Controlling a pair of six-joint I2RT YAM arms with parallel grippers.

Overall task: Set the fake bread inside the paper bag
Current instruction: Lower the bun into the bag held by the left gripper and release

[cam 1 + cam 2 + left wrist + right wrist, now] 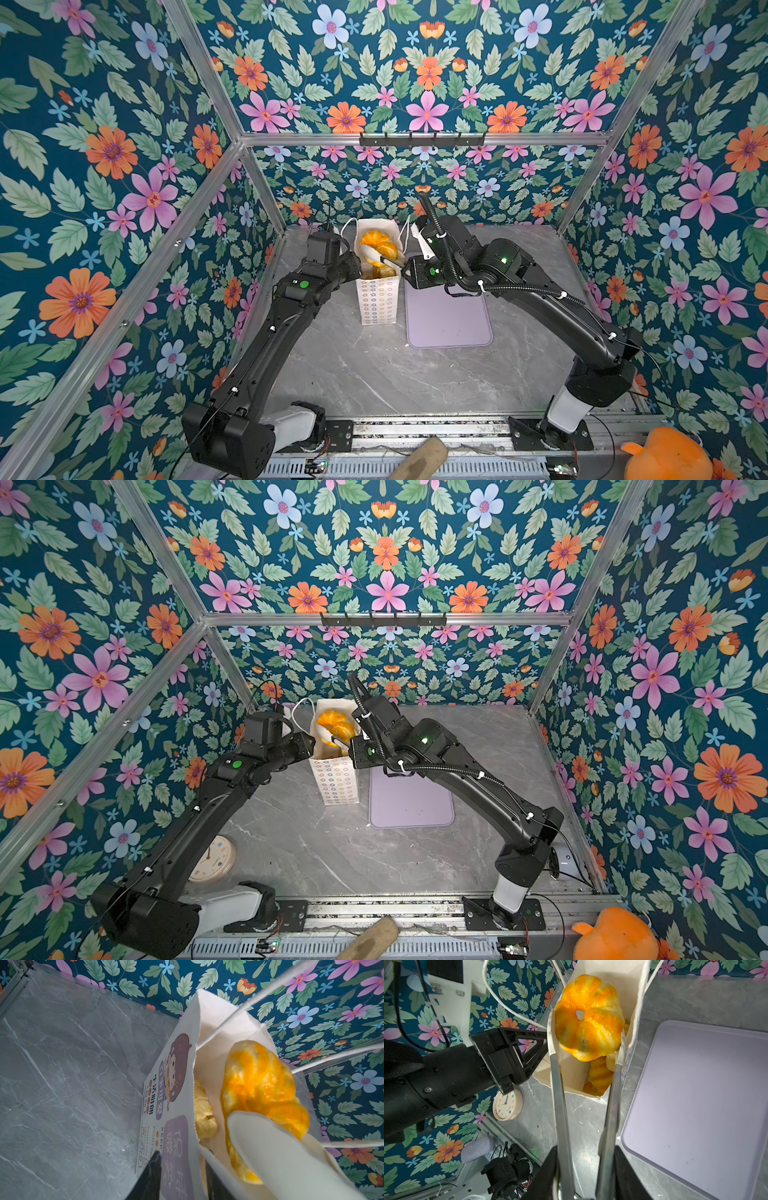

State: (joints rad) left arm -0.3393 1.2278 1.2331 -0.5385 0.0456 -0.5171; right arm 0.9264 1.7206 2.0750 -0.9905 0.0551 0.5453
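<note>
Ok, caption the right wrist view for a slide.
Tongs in the right gripper hold a ring-shaped bun at the paper bag mouth, above other pastries.

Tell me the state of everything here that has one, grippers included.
White ring-printed paper bag: upright, mouth open.
Glossy orange ring-shaped bun: in the bag's mouth, between the tong tips.
Other golden pastries: deeper inside the bag.
Metal tongs: tips either side of the bun.
Lavender tray: flat, nothing seen on it.
Left gripper: straddles the bag's wall, grip unclear.
Right gripper: shut on the tongs.
</note>
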